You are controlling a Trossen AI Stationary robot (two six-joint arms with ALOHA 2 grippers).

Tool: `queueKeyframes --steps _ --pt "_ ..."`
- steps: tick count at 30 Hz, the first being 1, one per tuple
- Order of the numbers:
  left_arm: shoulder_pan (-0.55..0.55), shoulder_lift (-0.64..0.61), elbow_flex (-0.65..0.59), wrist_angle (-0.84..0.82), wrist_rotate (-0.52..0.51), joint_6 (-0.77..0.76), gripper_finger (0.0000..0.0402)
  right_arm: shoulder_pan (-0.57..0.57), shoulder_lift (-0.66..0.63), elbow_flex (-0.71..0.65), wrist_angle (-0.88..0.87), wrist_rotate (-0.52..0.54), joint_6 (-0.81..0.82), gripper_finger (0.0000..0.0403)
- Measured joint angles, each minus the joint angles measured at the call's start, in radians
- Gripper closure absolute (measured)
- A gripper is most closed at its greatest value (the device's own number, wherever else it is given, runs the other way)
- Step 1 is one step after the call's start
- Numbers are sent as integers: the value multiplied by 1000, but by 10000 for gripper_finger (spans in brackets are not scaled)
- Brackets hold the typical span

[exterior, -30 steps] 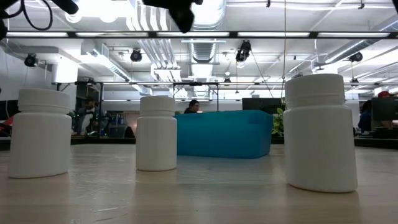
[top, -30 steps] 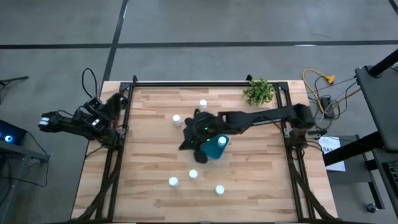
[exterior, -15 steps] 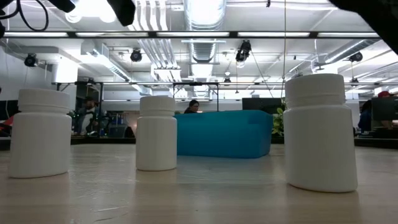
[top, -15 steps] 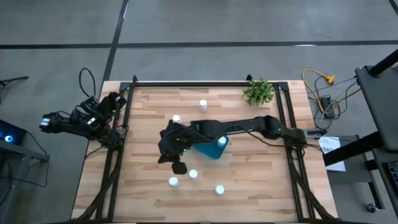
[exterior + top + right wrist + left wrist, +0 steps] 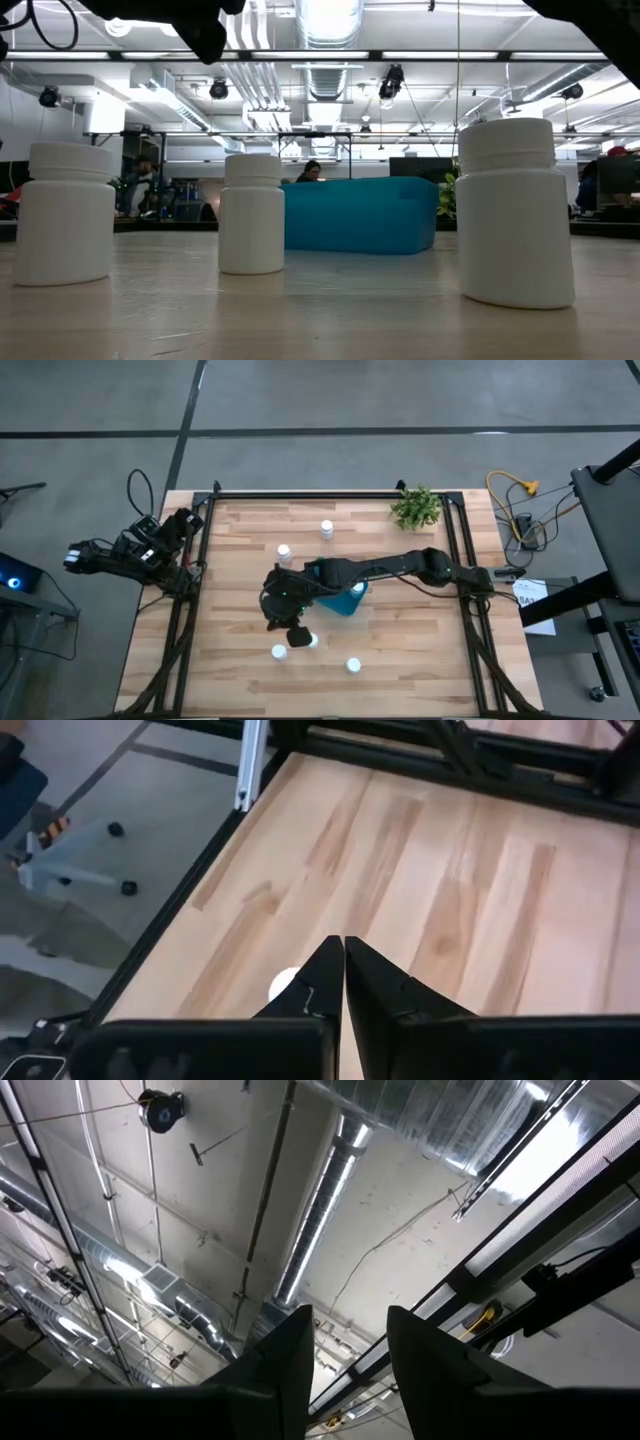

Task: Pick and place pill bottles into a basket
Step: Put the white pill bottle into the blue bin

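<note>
The teal-blue basket [image 5: 347, 600] stands mid-table, partly under my right arm; a white cap [image 5: 357, 588] shows inside it. White pill bottles stand upright on the table: two at the far side [image 5: 326, 528] [image 5: 284, 551] and three at the near side [image 5: 278, 652] [image 5: 311, 641] [image 5: 353, 665]. My right gripper [image 5: 297, 633] hangs above the near bottles, shut and empty [image 5: 343, 948]; one bottle [image 5: 283, 984] shows just behind its fingers. My left gripper [image 5: 180, 525] waits off the table's left edge, open [image 5: 348, 1342], pointing at the ceiling.
A green potted plant [image 5: 417, 507] stands at the far right corner. Black frame rails [image 5: 330, 494] run along the table's edges. In the low view the three near bottles [image 5: 251, 213] stand in front of the basket [image 5: 360, 214].
My right gripper has swung from above the basket toward the table's left and near edges, and now hangs over the near bottles. The basket, which it covered before, shows more. The bottles and basket have stayed in place.
</note>
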Motion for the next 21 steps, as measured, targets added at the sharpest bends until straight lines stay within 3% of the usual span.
queueKeyframes --steps 12,21 --pt "0 0 0 0 0 0 289 26 3 -38 39 4 -52 395" --pt "1 4 -1 -1 0 0 289 31 3 -111 221 0 14 394"
